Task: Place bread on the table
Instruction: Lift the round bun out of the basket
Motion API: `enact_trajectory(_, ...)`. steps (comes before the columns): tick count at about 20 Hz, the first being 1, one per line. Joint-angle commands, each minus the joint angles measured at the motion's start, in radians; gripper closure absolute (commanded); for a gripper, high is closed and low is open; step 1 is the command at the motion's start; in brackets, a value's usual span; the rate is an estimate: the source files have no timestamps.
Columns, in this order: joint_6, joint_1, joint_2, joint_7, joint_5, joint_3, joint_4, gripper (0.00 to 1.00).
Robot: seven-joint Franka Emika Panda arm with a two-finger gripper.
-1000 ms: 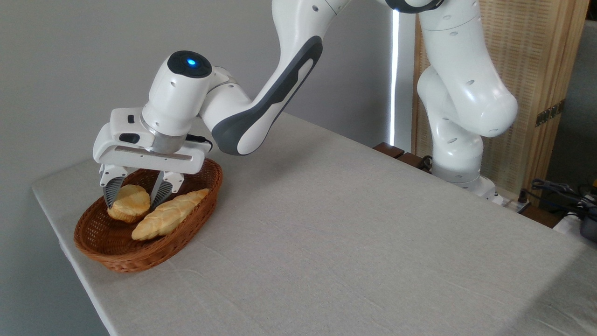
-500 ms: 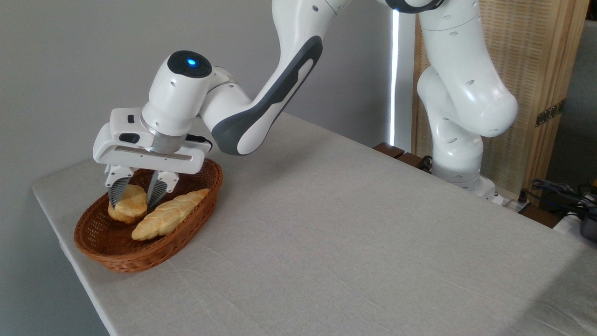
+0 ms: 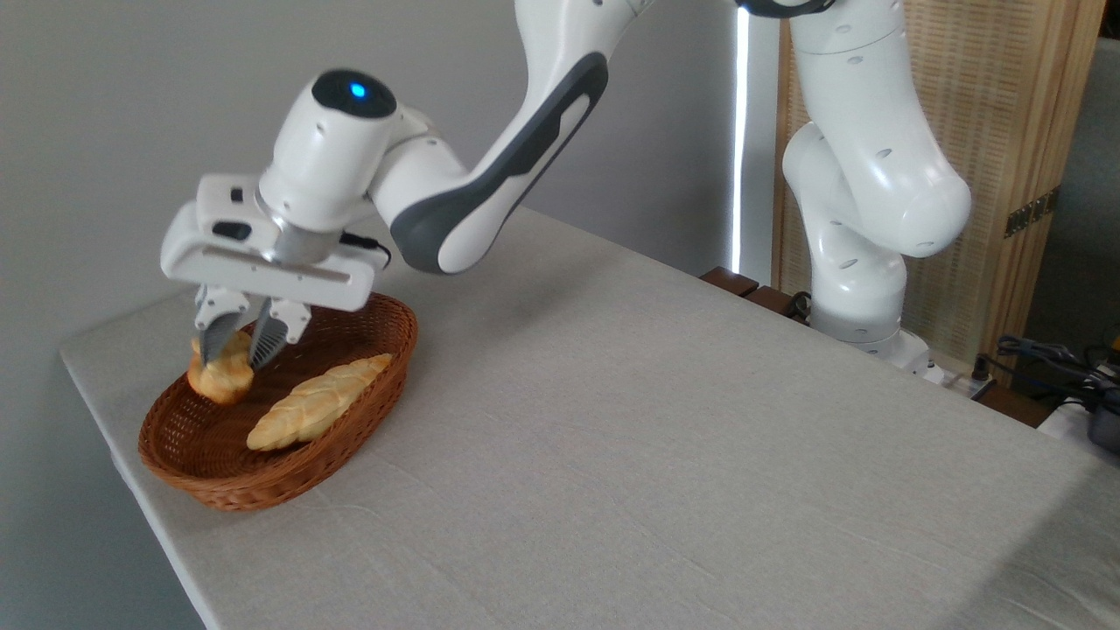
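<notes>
The bread (image 3: 220,376), a small round golden bun with a browned top, hangs tilted just above the floor of the wicker basket (image 3: 350,411) at the table's left end. My gripper (image 3: 233,357) is shut on the bread, its two dark fingers pinching the bun's upper part from either side. The table (image 3: 612,437) has a plain grey-beige cloth and spreads wide to the right of the basket.
A long pale braided loaf (image 3: 317,411) lies in the basket beside the bun. The table's left edge runs close past the basket. The arm's base (image 3: 862,324) stands at the far right edge, with cables (image 3: 1050,359) behind it.
The fingers closed on the bun, then the gripper rose, lifting the bun off the basket floor. The braided loaf stayed put.
</notes>
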Motion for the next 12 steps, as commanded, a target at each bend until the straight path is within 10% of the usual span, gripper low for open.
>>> enact_trajectory(1, -0.182, 0.010, -0.122, 0.000, 0.120, 0.030, -0.013, 0.55)
enact_trajectory(7, -0.433, 0.009, -0.247, 0.070, 0.407, 0.136, -0.013, 0.54)
enact_trajectory(12, -0.637, 0.009, -0.267, 0.393, 0.416, 0.226, -0.018, 0.50)
